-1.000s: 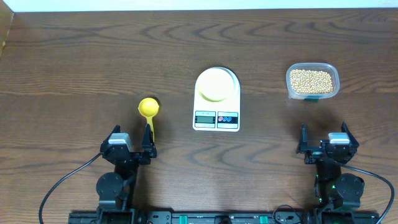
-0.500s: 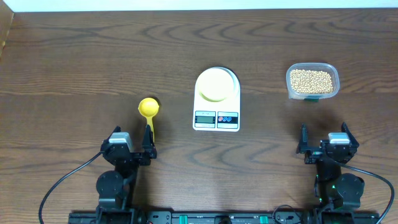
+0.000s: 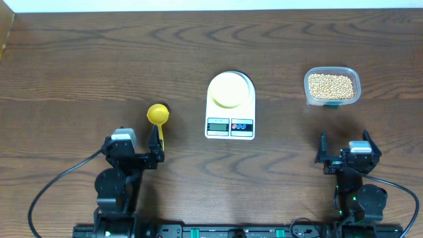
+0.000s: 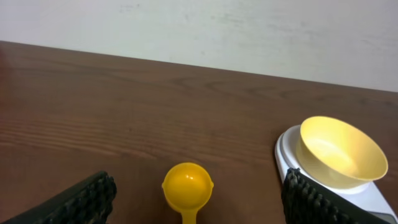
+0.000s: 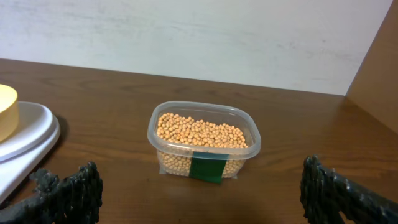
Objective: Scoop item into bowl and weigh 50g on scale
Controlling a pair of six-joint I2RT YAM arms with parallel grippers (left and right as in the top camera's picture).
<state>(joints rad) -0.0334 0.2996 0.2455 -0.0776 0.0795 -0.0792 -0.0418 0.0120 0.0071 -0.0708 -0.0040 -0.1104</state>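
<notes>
The left arm had slid a little to the left and turned since a moment before. Nothing else had moved. The left gripper (image 3: pixel 134 151) had its two black fingers spread wide and held nothing. The right gripper (image 3: pixel 346 153) was spread wide too, held nothing, and had stayed in its place.

The bright yellow plastic scoop (image 3: pixel 158 124) lay flat on the brown wooden table (image 3: pixel 66 66), just in front of the left gripper. We thought the left arm was getting ready to pick it up, so the job had only just begun.

The small tan round beans (image 5: pixel 202 132) were all in the clear plastic tub (image 5: pixel 152 134), far off on the right side. The small pale yellow bowl (image 3: pixel 229 89) sat on the white flat scale (image 3: pixel 230 125) in the middle, and it was empty.

From above, one left finger lay over the end of the scoop's handle, so we could not tell if they touched. The left wrist view cut the handle off at the bottom. The numbers on the scale were too small to read. The right wrist view showed only an edge of the bowl and scale.
</notes>
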